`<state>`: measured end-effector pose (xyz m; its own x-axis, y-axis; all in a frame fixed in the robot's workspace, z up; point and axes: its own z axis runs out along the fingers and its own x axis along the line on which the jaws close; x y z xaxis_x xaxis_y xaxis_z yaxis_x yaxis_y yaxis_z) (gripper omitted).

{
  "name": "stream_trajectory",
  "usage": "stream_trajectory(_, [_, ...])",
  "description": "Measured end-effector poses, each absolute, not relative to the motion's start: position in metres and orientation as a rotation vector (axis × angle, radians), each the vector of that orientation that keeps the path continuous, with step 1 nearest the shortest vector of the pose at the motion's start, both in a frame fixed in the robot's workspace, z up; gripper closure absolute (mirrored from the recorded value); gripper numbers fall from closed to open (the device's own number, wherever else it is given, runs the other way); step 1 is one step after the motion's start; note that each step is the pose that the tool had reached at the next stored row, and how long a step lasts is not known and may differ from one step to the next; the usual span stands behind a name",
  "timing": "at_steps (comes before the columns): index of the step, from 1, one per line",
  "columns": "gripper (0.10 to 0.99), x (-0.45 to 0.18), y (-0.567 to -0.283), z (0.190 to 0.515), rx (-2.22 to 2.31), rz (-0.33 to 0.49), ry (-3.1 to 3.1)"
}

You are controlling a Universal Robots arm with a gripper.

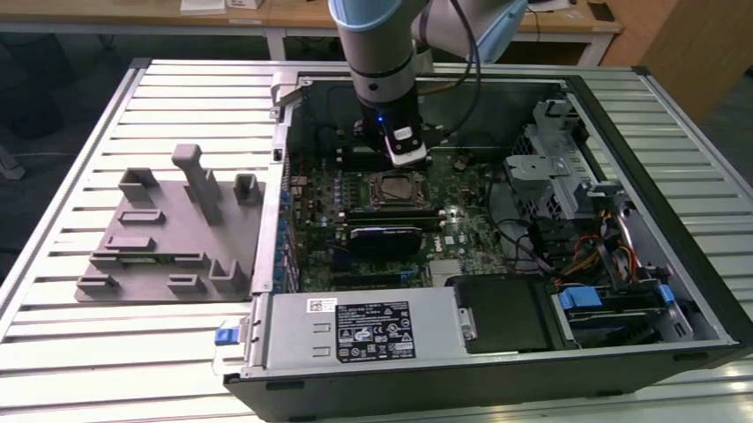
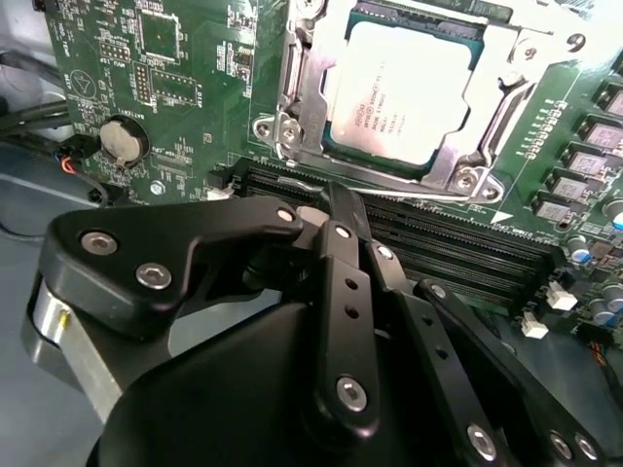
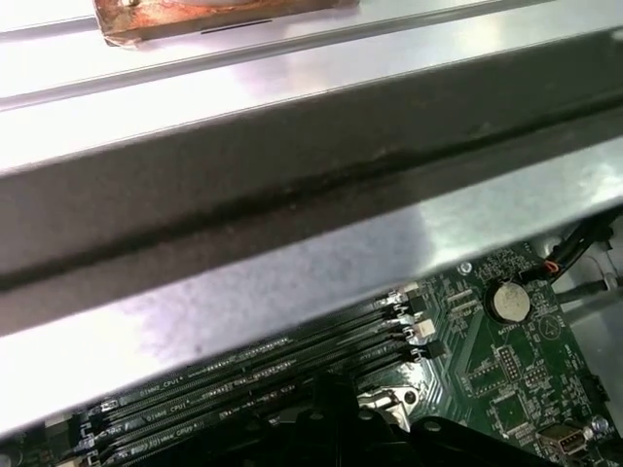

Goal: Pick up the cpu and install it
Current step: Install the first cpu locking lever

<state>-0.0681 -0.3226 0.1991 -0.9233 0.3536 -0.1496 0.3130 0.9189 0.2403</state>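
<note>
CPU (image 2: 404, 92) is sitting in the socket (image 2: 302, 97) on the motherboard (image 2: 175, 58), metal lid up, dark green rim showing round the edge, steel frame around it. In the exterior view the same chip (image 1: 392, 189) is mid-board inside the open PC case (image 1: 659, 264), which lies on its side on the slatted desk (image 1: 189, 88).

Handling, my read: light, rigid, flat and thin. Metal top is smooth, so slippery for pads. The underside contacts and the socket pins are the fragile part; any tilt or sideways drag while seating could bend something. Best hold is on two opposite edges, level, light squeeze. No pressing on the lid off-centre.

Gripper (image 2: 336, 209) hangs over the board just beside the socket, above the memory slots (image 2: 458, 248). Its black fingers (image 2: 341, 292) look drawn close together with nothing between them, so narrow and empty. It's not touching the chip as far as I can tell.

Arm (image 1: 376, 53) comes straight down into the case from the far side. Grey tray (image 1: 165, 238) with moulded pockets sits on the desk at the exterior view's left, well apart from the gripper. Coin battery (image 2: 125, 139) sits on the board beside the socket.
</note>
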Motion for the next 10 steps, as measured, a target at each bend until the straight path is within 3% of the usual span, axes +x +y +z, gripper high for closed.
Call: stream_trajectory(10, [0.98,-0.0688,-0.3226,0.1962,0.502,0.319,2.87])
